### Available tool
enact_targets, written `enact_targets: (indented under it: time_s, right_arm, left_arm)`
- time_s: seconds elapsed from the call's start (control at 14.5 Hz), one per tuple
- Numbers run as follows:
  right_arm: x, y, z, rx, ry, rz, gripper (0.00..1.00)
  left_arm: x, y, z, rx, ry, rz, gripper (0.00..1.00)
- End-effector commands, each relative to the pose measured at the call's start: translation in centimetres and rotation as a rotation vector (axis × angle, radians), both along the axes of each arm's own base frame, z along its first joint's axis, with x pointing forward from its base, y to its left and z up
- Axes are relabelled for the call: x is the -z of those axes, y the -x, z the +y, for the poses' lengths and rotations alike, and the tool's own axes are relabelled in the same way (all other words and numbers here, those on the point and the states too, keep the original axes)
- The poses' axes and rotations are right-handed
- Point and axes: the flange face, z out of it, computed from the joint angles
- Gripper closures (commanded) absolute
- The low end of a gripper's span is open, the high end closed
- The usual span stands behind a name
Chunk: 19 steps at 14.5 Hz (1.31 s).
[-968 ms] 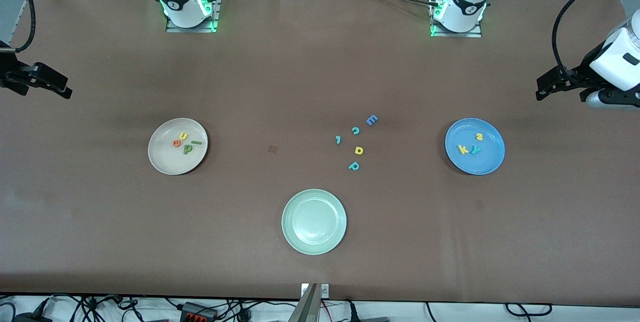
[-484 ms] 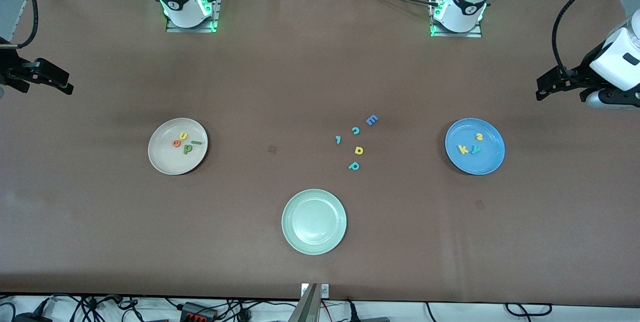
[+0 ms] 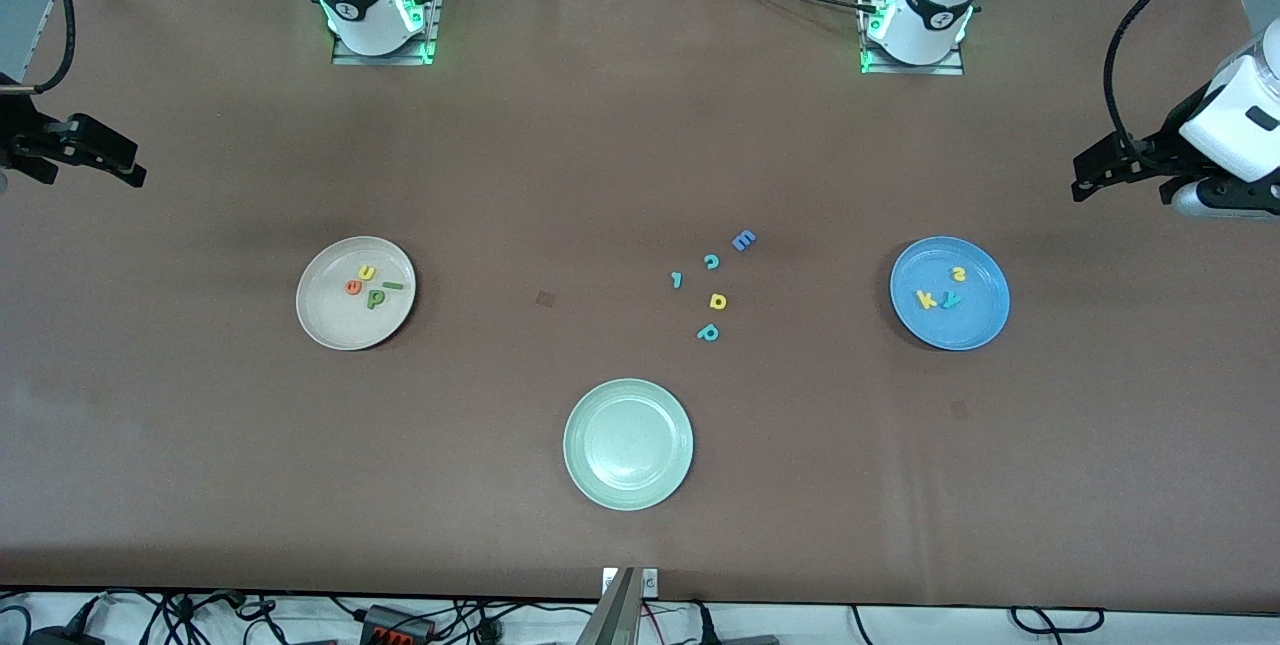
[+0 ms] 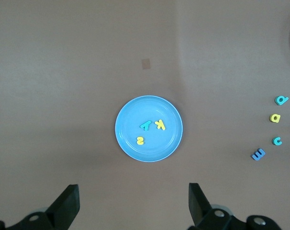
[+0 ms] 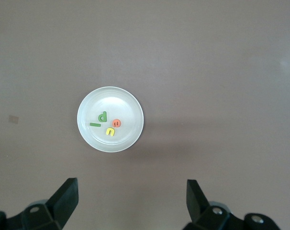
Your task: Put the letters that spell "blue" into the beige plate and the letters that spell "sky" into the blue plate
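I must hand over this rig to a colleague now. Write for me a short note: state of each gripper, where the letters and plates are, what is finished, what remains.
Left gripper: open, empty, waiting over the table's edge at the left arm's end.
Right gripper: open, empty, waiting at the right arm's end.
Beige plate: holds green p, dark green l, yellow u, orange e.
Blue plate: holds yellow s, yellow k, teal y.
Done: both words sorted.
Left: nothing that I can see; the spare letters lie on the table, the green plate holds none.
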Motion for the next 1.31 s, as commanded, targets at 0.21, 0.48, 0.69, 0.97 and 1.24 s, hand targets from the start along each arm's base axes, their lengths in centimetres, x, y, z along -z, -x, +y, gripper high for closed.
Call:
enact_targets:
  time_s: [0.21,0.48,0.69,0.97,1.24]
  right_arm:
    - [-0.5,1.1,-0.6,-0.007,0.016,0.0,0.0]
    - [-0.8,1.2,-0.9,-0.022,0.017,-0.004,0.0]
    - [-0.8,1.2,-0.9,-0.032,0.017,-0.004,0.0]
    - [-0.7,1.3,-1.3,-0.024,0.016,0.004,0.0]
    - [-0.7,1.4,-1.5,-0.021,0.015,0.01,0.0]
  left_arm:
    - [-0.6,0.1,0.2,0.013,0.023,0.002,0.0]
    - [-0.6,0.1,0.2,0.013,0.023,0.002,0.0]
    - [-0.6,0.1,0.2,0.012,0.023,0.002,0.0]
    - [-0.6,0.1,0.2,0.01,0.023,0.002,0.0]
    - [-0.6,0.1,0.2,0.01,0.023,0.002,0.0]
